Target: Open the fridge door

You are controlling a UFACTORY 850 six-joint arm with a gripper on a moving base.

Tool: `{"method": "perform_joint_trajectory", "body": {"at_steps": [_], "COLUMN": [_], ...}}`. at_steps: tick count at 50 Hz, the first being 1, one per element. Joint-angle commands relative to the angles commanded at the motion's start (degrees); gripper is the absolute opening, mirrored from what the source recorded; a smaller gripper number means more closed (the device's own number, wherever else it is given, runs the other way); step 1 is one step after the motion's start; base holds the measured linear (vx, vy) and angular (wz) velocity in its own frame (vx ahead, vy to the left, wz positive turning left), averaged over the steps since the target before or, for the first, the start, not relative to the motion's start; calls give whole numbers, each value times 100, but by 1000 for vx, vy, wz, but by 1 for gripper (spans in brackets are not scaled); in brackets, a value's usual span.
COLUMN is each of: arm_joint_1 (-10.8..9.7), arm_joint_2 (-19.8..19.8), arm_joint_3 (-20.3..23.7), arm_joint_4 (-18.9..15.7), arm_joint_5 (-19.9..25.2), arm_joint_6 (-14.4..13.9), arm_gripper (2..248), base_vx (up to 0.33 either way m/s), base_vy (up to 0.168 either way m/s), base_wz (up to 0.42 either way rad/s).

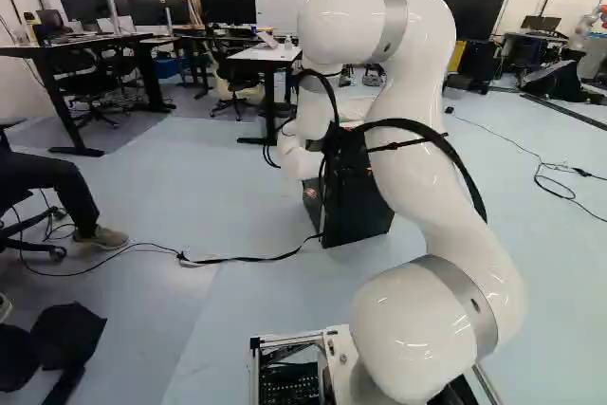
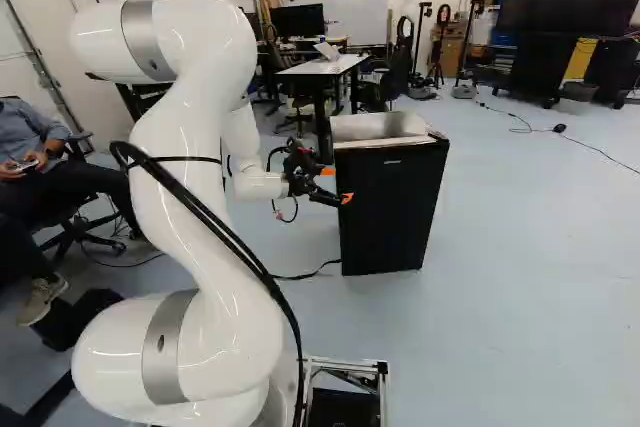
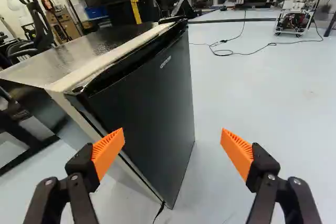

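Fridge door [image 3: 152,98], just one, stands closed near one pincer [image 2: 337,184] whose two fingers [image 3: 108,153] are spread.

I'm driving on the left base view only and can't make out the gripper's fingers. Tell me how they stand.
Observer: The wrist view shows the gripper open, its orange pads well apart.

Operator: Now place it against the fridge.

Observer: In the right base view it is beside the upper part of the fridge, at that view's left edge of the door.

Operator: Report the door.

Observer: It looks shut; the wrist view shows it lying along the cabinet's front edge.
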Motion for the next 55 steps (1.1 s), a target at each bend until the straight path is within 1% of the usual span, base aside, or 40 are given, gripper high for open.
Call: {"method": "perform_joint_trajectory", "body": {"at_steps": [15, 36, 55], "arm_joint_1": [101, 198, 181], "arm_joint_2": [-98, -306, -509], "arm_joint_3": [-172, -536, -891], "arm_joint_4": [0, 0, 0], "arm_joint_5": [0, 0, 0], "arm_joint_6": [0, 0, 0], "arm_gripper": [247, 247, 247], "base_vx": [0, 0, 0], "base_vy": [0, 0, 0], "base_wz": [0, 0, 0]}}
